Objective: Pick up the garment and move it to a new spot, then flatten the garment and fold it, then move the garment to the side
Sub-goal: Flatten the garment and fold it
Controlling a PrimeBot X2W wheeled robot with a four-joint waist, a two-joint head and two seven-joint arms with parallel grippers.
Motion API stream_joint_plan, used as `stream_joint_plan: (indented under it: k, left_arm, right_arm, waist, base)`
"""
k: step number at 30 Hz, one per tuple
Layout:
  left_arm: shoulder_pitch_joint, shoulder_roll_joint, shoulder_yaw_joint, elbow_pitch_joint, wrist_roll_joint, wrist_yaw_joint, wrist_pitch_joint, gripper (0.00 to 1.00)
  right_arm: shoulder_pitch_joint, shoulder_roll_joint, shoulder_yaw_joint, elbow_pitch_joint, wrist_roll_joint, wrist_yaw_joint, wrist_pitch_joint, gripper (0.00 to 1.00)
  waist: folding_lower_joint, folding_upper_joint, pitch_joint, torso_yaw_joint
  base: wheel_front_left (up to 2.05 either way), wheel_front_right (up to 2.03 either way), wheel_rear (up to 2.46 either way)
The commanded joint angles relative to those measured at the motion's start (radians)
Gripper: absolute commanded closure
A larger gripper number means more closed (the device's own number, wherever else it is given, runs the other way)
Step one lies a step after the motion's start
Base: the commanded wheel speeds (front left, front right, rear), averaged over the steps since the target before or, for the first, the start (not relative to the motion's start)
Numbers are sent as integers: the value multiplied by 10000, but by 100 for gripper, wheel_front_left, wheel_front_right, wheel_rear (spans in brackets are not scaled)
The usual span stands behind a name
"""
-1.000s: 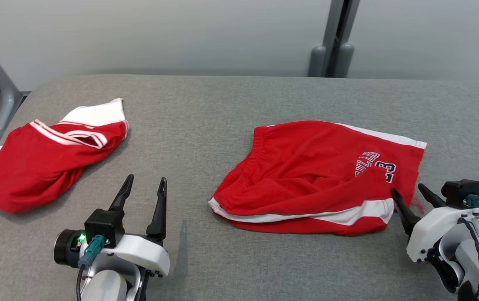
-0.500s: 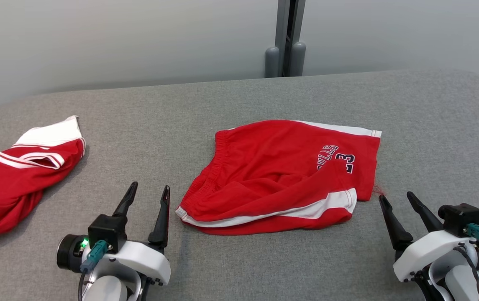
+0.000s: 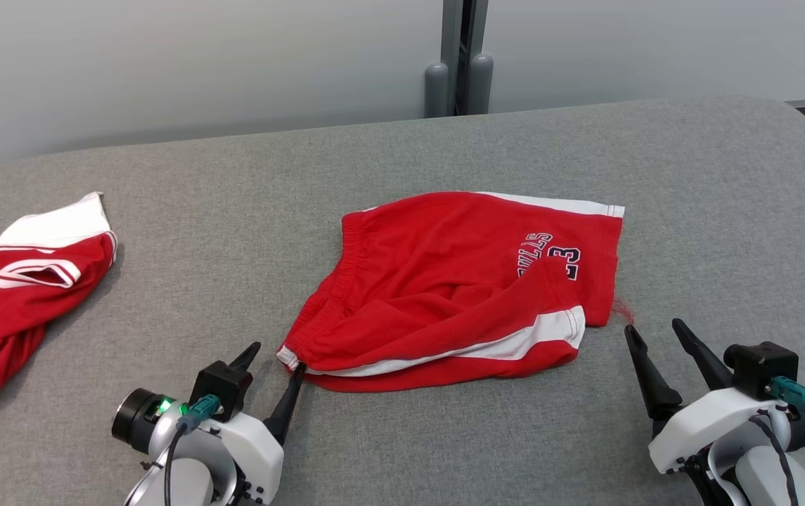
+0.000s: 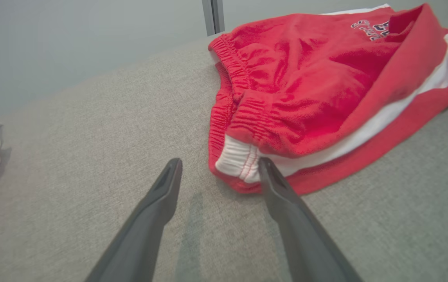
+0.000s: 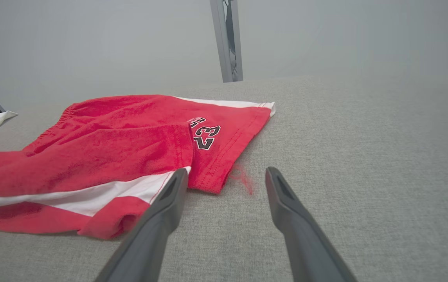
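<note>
A second red garment [image 3: 1,309] lies at the far left of the grey padded surface [image 3: 374,161]. Next, the left gripper [image 3: 276,356] is spread wide and empty. Its wrist view shows what the head view leaves vague: one fingertip [image 4: 267,168] right at the white waistband corner [image 4: 239,164] of the garment [image 3: 444,281], which lies crumpled mid-surface (lettering [image 3: 550,256] sideways). Further right, the right gripper [image 3: 652,326], equally wide and empty, sits just beside the hem. Its wrist view shows plainly a loose red thread [image 5: 243,180], a mere speck from the head.
</note>
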Motion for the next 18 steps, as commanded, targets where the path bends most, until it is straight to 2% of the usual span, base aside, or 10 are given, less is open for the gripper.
stream_joint_plan:
  k: [1, 5, 11, 12, 13, 16, 17, 18]
  left_arm:
    - [-312, 105, -83, 148, -103, -40, -30, 0]
    - [-644, 36, -611, 291, -498, -56, -30, 0]
    - [-852, 279, -1416, 314, -1124, -39, -30, 0]
    - [-869, 309, -1531, 345, -1254, -39, -30, 17]
    - [-887, 349, -1617, 371, -1364, -40, -30, 44]
    - [-891, 446, -1763, 389, -1626, -40, -30, 59]
    - [-833, 449, -1870, 349, -1789, -41, -30, 95]
    - [-803, 455, -1891, 286, -1887, -41, -30, 100]
  right_arm:
    - [51, -22, -32, 20, -102, -2, -14, 0]
    - [-11, -7, -71, 60, -174, -1, -14, 0]
    - [-49, 2, -133, 172, -255, -1, -14, 0]
    - [-46, 13, -145, 194, -285, -2, -14, 0]
    - [-38, 19, -157, 213, -303, -1, -14, 0]
    - [14, 65, -190, 279, -354, -1, -14, 0]
    - [65, 87, -205, 340, -393, -1, -14, 0]
    - [81, 93, -208, 370, -400, -1, -14, 0]
  waist:
    - [0, 0, 59, -48]
    - [0, 0, 159, -115]
    - [0, 0, 180, -147]
    - [0, 0, 171, -148]
    - [0, 0, 159, -146]
    - [0, 0, 111, -111]
    - [0, 0, 66, -65]
    - [0, 0, 48, -36]
  base:
    - [0, 0, 0]
    - [0, 0, 0]
    - [0, 0, 0]
    - [0, 0, 0]
    - [0, 0, 0]
    - [0, 0, 0]
    - [0, 0, 0]
    - [0, 0, 0]
